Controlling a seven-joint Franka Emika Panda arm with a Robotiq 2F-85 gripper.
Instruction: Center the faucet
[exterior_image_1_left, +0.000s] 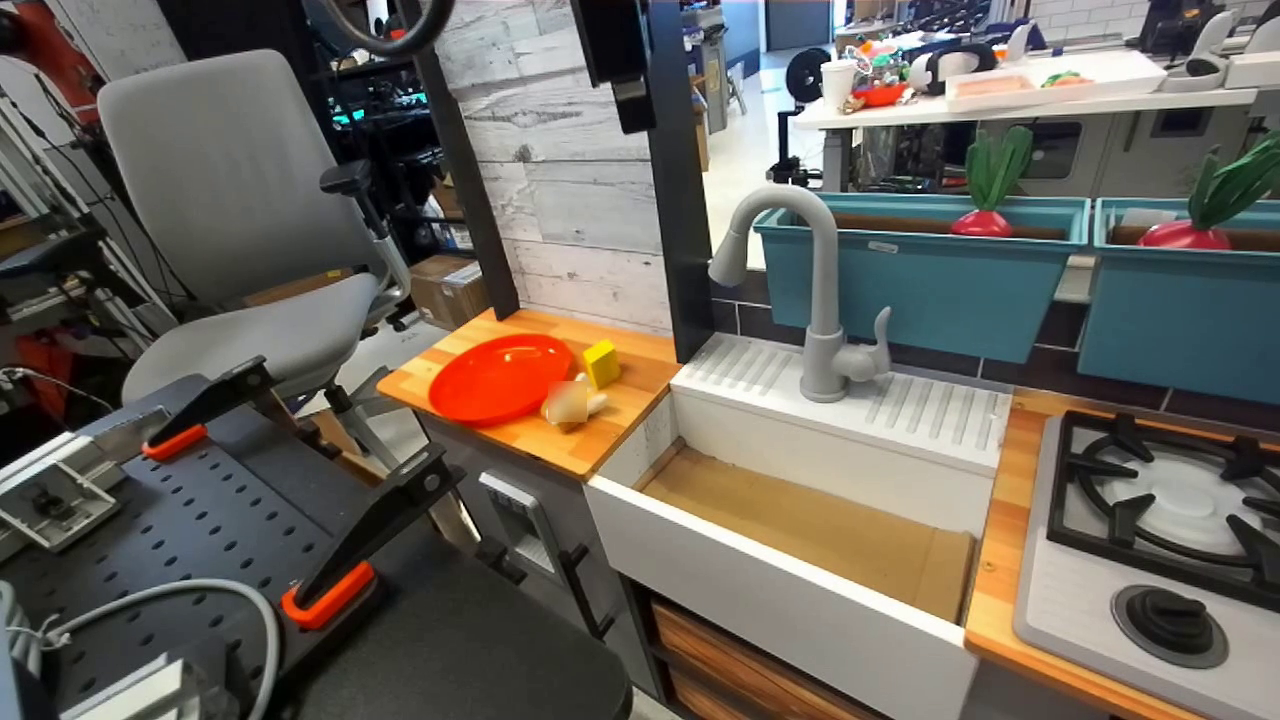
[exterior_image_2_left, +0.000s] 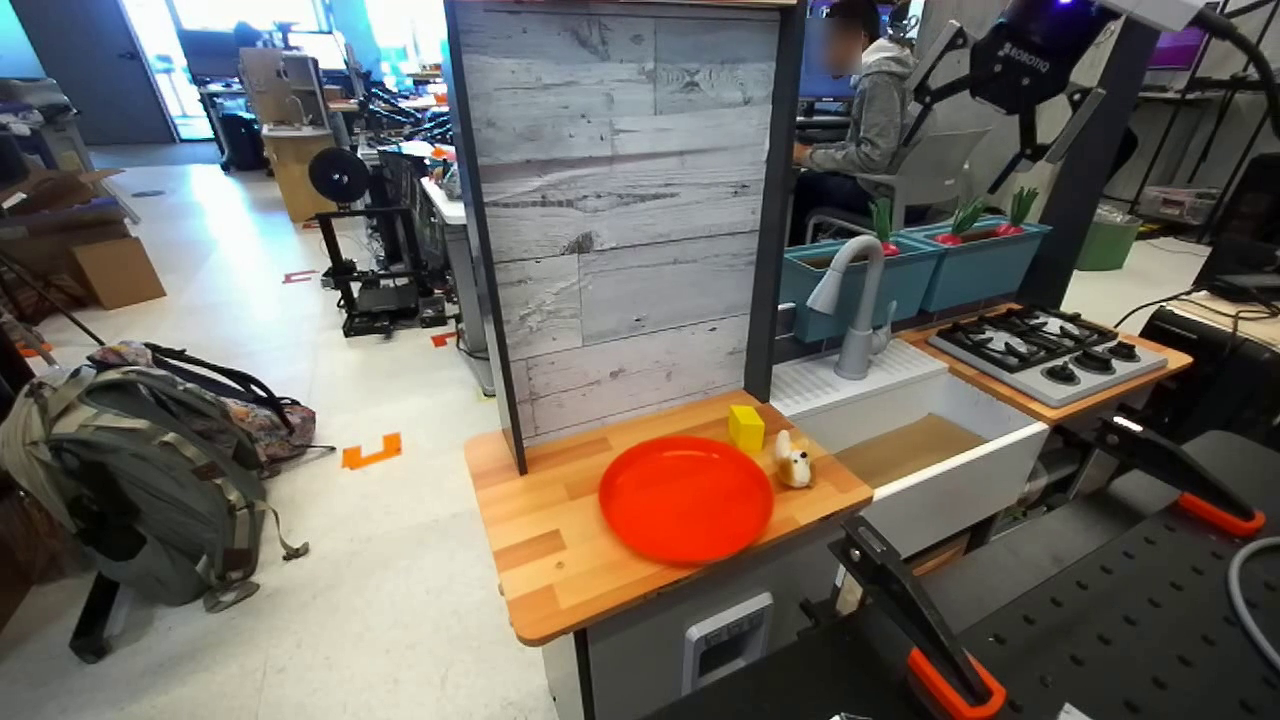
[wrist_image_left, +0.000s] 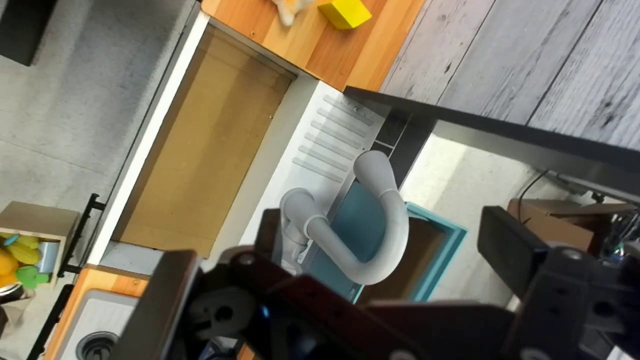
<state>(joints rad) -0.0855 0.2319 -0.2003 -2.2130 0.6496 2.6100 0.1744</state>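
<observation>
The grey faucet (exterior_image_1_left: 826, 270) stands on the white ribbed ledge behind the sink (exterior_image_1_left: 800, 600). Its arched spout is turned sideways, toward the wood-plank panel, with the spout head over the ledge side rather than over the basin. It also shows in an exterior view (exterior_image_2_left: 862, 310) and in the wrist view (wrist_image_left: 395, 235), seen from above. My gripper (exterior_image_2_left: 955, 160) is open and empty, high above the faucet and apart from it. In the wrist view the faucet arch appears between the open fingers (wrist_image_left: 390, 245). The faucet handle is partly hidden there by a finger.
Teal planters (exterior_image_1_left: 920, 290) with toy radishes stand right behind the faucet. A dark post (exterior_image_1_left: 685, 200) and plank panel (exterior_image_1_left: 570, 150) rise beside it. A stove (exterior_image_1_left: 1180, 500) lies to one side; a red plate (exterior_image_1_left: 500, 380), yellow block (exterior_image_1_left: 602, 364) and small toy (exterior_image_2_left: 795, 462) lie on the other.
</observation>
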